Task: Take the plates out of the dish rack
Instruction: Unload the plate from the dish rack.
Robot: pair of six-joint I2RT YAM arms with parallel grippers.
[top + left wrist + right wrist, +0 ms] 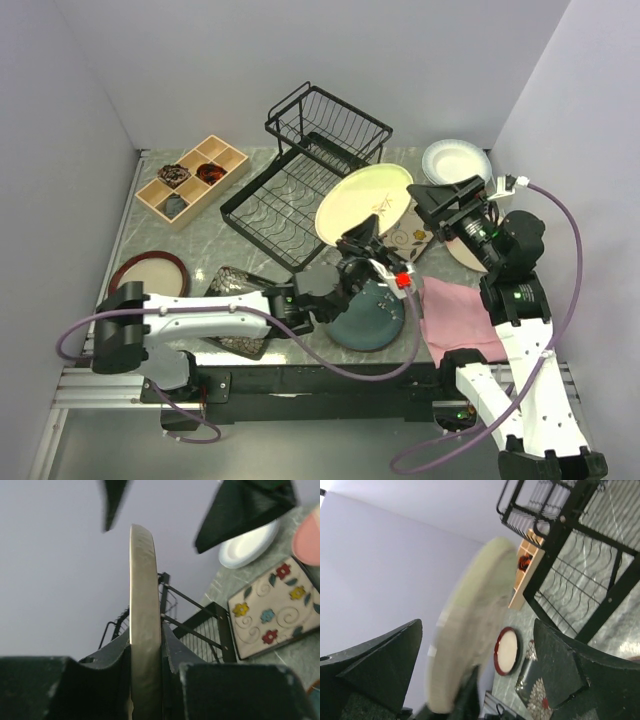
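The left gripper (368, 247) is clenched on the cream plate (362, 200) by its lower rim, holding it on edge just right of the dish rack (300, 190), likely for a handover; the right gripper (432, 203) hangs spread beside it.

arms (200, 318) white, joints black | cables (577, 270) purple (looped) | end effectors (360, 238) black

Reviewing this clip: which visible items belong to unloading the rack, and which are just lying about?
Job: dish rack, cream round plate in left fingers, teal plate, white plate, flowered square plate, pink plate, brown-rimmed plate, black flowered plate.
Lying about: wooden compartment tray, pink cloth.
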